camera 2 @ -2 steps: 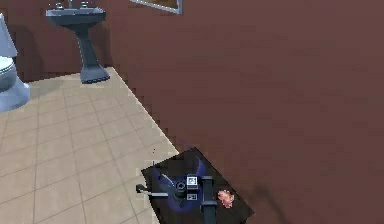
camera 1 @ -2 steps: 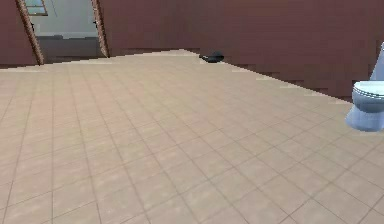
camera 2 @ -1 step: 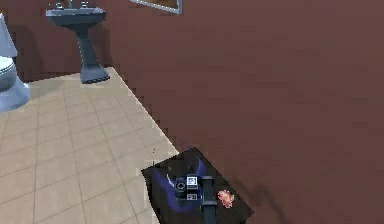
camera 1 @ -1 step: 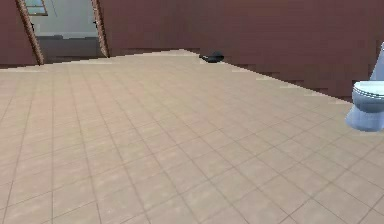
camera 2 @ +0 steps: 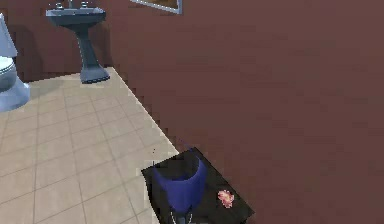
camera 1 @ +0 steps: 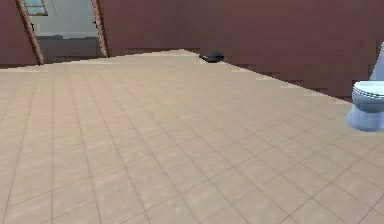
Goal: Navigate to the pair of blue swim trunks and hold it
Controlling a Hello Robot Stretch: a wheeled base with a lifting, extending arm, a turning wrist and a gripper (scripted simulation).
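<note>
One doorway (camera 1: 68,28) opens at the forward view's far left, beyond the tiled floor (camera 1: 150,140). A small dark thing (camera 1: 211,57) lies by the maroon wall, and a pale toilet (camera 1: 368,102) stands at the right edge. In the arm side view, a blue pedestal sink (camera 2: 85,40) stands upper left. The blue swim trunks (camera 2: 182,185) lie at the bottom on a dark flat surface (camera 2: 215,172), with a small pink thing (camera 2: 226,198) just beside them. The tool's state cannot be told.

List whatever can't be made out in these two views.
Forward view: dark object by the far wall, too small to identify; toilet cut by the right edge.
Arm side view: blue cloth-like shape on the dark mat, too small to confirm as trunks; pink blob beside it, unidentifiable; frame cut by the top edge.
</note>
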